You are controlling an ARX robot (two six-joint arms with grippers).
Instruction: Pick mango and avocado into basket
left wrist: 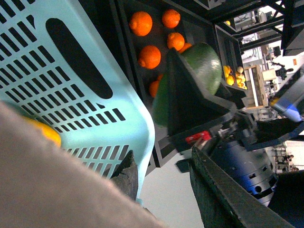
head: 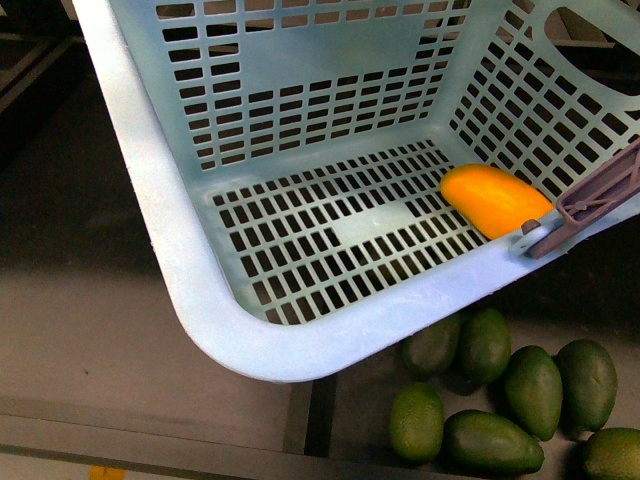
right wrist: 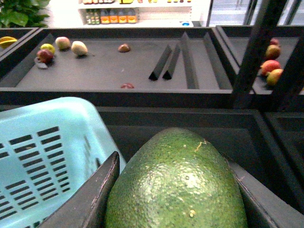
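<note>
Avocado [right wrist: 175,185] tight between right jaws, just beside basket [right wrist: 47,111] rim; left jaws apart, empty.

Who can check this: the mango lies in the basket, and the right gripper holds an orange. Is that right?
No. The right gripper holds an avocado, not an orange; the right wrist view shows it. The mango does lie in the basket.

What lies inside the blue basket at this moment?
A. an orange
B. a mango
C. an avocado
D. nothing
B: a mango lies on the floor of the basket, near a wall; the avocado is held by the right gripper, outside it.
</note>
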